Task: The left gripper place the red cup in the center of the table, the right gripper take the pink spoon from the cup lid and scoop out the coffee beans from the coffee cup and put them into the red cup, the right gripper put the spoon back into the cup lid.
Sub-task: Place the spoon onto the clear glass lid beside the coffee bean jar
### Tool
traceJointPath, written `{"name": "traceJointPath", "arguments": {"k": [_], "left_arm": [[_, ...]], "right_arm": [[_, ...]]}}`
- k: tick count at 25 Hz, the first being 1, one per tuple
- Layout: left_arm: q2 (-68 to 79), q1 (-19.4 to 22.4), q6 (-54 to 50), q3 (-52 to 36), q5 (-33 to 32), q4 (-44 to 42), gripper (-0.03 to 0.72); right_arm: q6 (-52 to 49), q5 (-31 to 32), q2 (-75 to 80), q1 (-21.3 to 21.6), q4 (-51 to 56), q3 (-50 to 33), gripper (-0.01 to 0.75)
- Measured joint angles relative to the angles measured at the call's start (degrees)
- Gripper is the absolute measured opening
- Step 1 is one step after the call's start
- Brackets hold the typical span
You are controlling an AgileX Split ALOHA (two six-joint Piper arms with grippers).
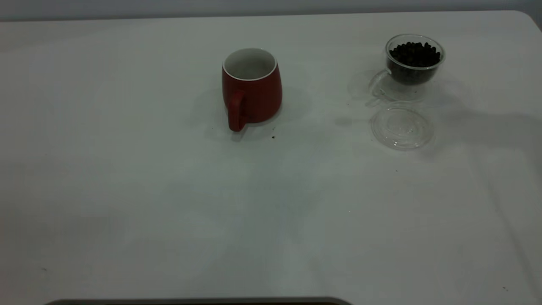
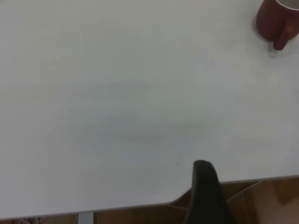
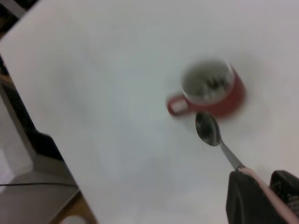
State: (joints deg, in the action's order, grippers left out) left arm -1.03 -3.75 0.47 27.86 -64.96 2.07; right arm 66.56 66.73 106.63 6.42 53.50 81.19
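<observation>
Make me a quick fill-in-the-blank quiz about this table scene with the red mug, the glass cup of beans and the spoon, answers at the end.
1. The pink spoon is held by the ____ gripper.
2. The coffee beans fill the clear ____ cup.
3. The cup lid lies flat on the table with no ____ on it.
4. The red cup stands ____ near the table's middle.

Missing words: right; glass; spoon; upright
</observation>
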Motion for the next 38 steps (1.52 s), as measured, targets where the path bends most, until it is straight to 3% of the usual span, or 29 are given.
{"name": "traceJointPath", "arguments": {"k": [5,12,22,38], "left_arm": [[0.0,0.0,0.0,0.0,0.0,0.0,0.538],[0.0,0.0,0.0,0.0,0.0,0.0,0.538],[0.0,0.0,0.0,0.0,0.0,0.0,0.538],[0.0,0.0,0.1,0.0,0.0,0.0,0.538]], "right_arm": [[-2.9,-2.9,3.8,8.1,-1.5,-7.1,0.095],[-3.1,-11.1,17.1,11.8,4.6,-11.4,0.095],[0.1,-15.3,26.9,12.4,11.6,-11.4,0.095],[8.9,-13.6,36.4,10.6,25.5,-11.3,0.095]]}}
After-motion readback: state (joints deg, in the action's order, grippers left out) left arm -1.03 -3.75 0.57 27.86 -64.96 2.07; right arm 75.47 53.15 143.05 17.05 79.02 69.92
